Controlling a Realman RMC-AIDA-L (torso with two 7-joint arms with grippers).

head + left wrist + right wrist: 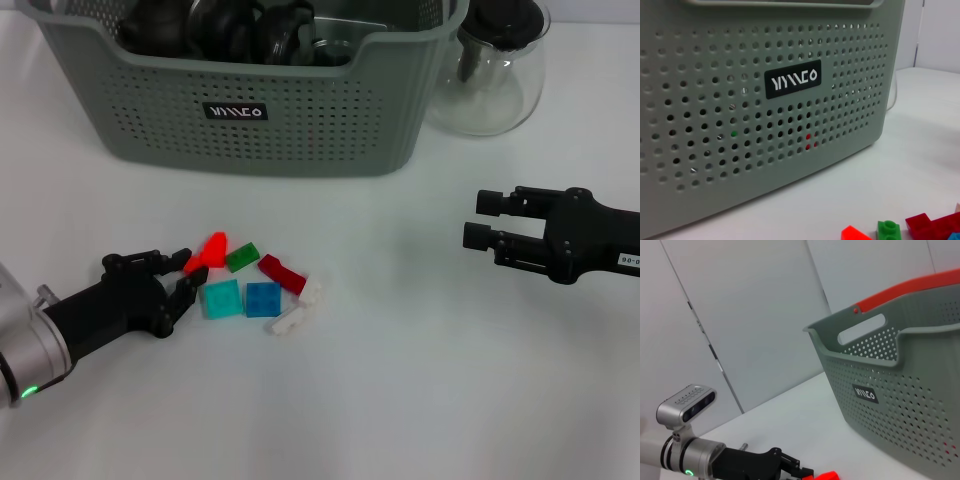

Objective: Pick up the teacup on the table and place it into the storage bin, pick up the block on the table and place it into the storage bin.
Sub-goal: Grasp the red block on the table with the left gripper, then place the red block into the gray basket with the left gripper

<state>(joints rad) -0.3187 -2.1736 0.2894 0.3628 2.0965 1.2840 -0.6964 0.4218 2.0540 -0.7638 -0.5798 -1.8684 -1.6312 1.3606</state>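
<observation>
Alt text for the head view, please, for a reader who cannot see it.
The left gripper, fingers open, reaches a cluster of small coloured blocks on a white table, its fingertips at the red block. Behind stands the grey-green storage bin holding dark items, with a glass teapot beside it. The right gripper hovers open at right.

storage bin: far rim cut off at 12 o'clock in the head view
bin contents: dark shapes, too crowded to identify
glass teapot: top cut off by the frame edge
left tool: grip on the red block unclear
</observation>
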